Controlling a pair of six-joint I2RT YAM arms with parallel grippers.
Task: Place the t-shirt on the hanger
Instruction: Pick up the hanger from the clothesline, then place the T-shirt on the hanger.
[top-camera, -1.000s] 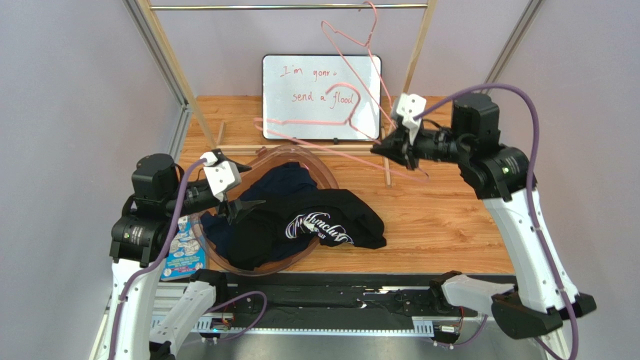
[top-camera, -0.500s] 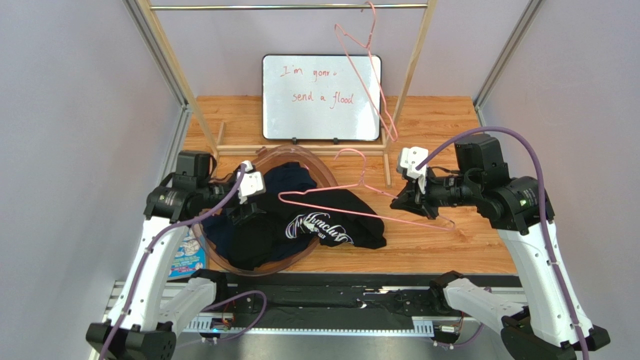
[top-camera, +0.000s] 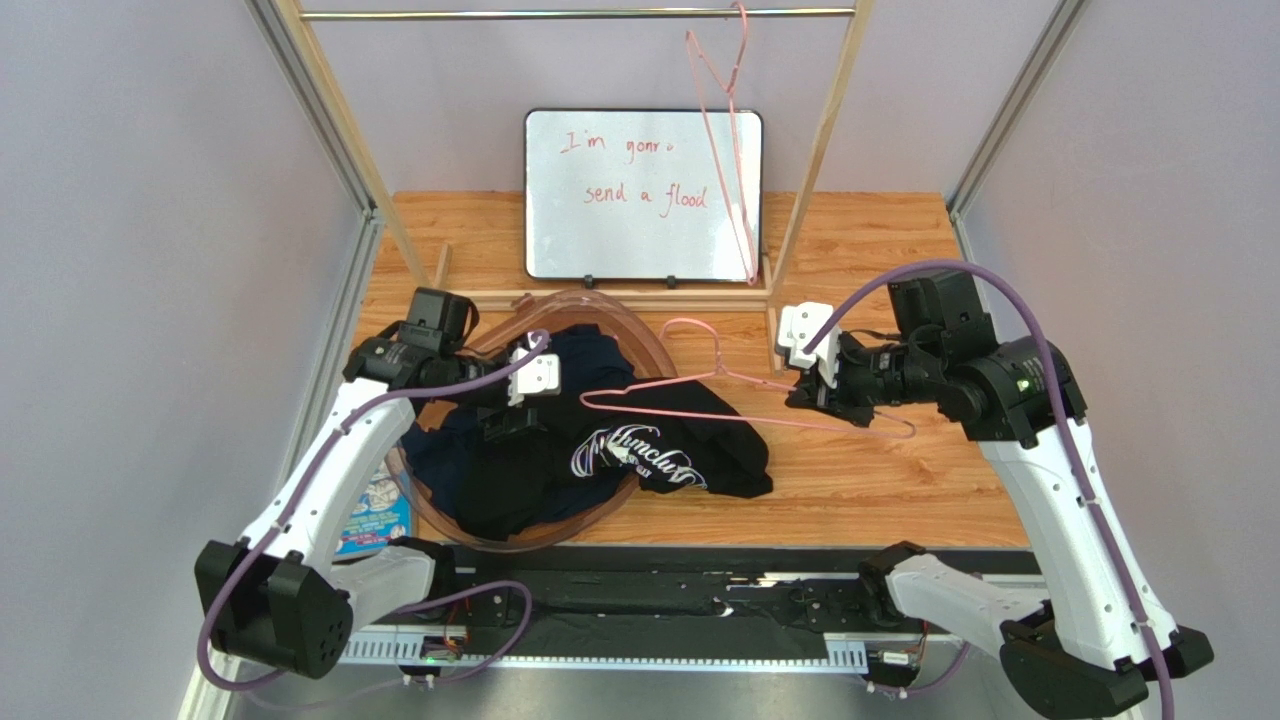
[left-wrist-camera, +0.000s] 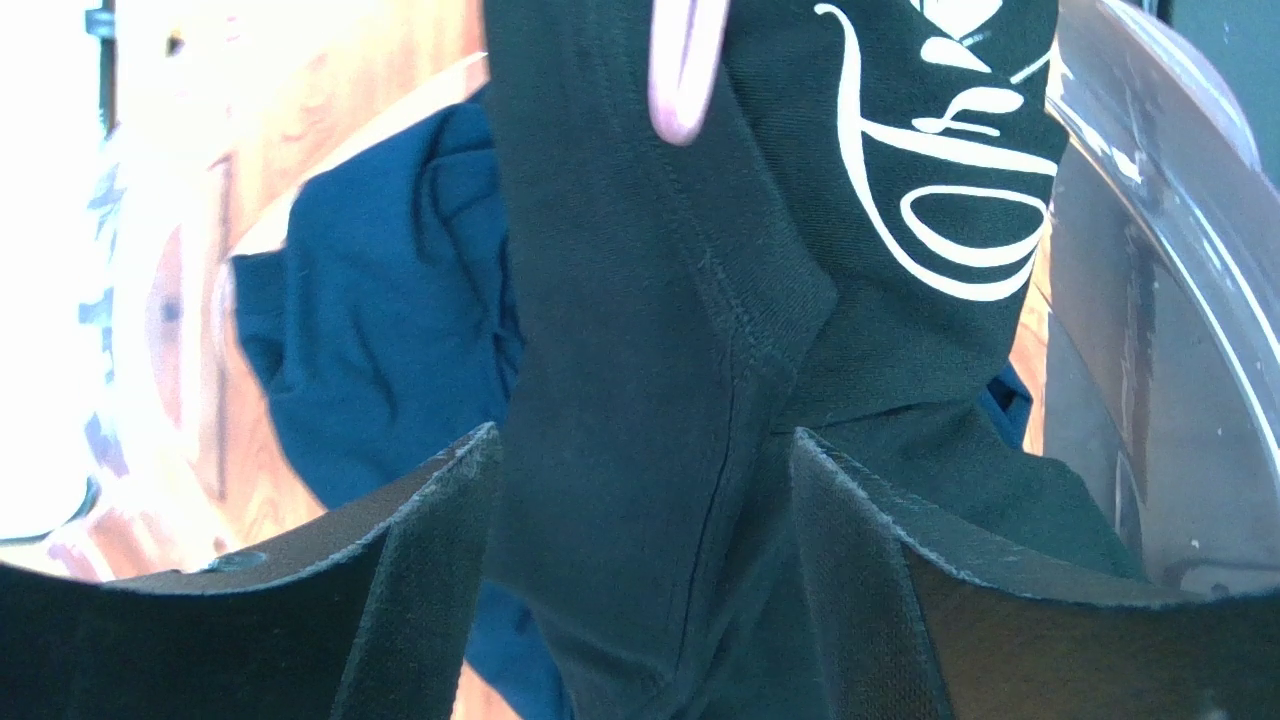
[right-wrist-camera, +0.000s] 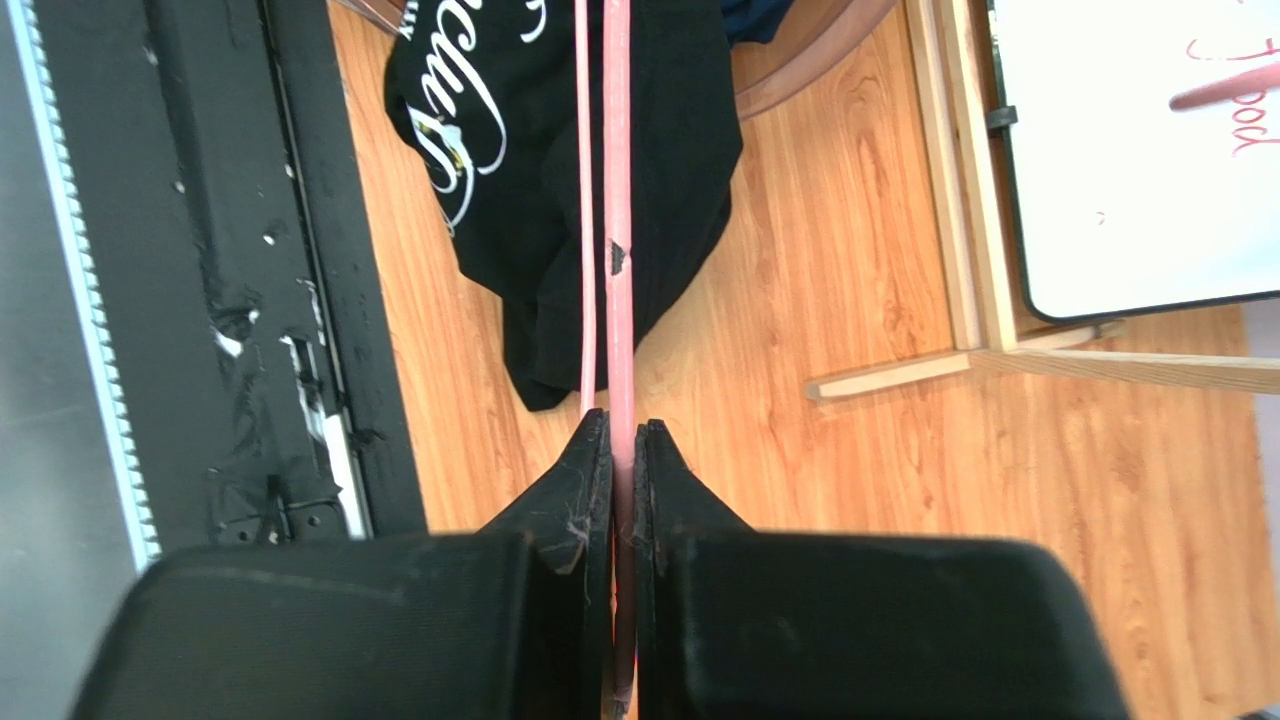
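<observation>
- Your right gripper (right-wrist-camera: 619, 450) is clamped on the pink wire hanger (right-wrist-camera: 618, 180), fingertips pressed together on the wire with no gap showing.
- The hanger juts out from those fingers towards the left arm. It is held up over the black t-shirt (top-camera: 679, 450), with its hook (top-camera: 700, 333) pointing towards the whiteboard.
- Your left gripper (left-wrist-camera: 646, 450) is down in the tub, its fingers (left-wrist-camera: 406, 525) standing apart on either side of a raised fold of the t-shirt. You cannot tell whether they are pinching the fold or only straddling it.
- A blurred pink end of the hanger shows just past that fold in the left wrist view.
- The t-shirt lies half in the brown translucent tub (top-camera: 451, 518) and half spilled over its rim onto the wooden table (top-camera: 887, 480), print side up.
- The print is white and purple cursive script; you cannot read the word with any certainty.
- A plain navy garment (top-camera: 589, 354) lies in the tub behind the t-shirt, touching it.
- The whiteboard (top-camera: 643, 248) at the back reads, in red marker, "I'm gonn… send a flood".
- A spare pink hanger (top-camera: 732, 135) hangs from the metal rail (top-camera: 526, 14) in front of the whiteboard.
- A blue leaflet (top-camera: 368, 513) lies beside the tub; its print is too small to read.
</observation>
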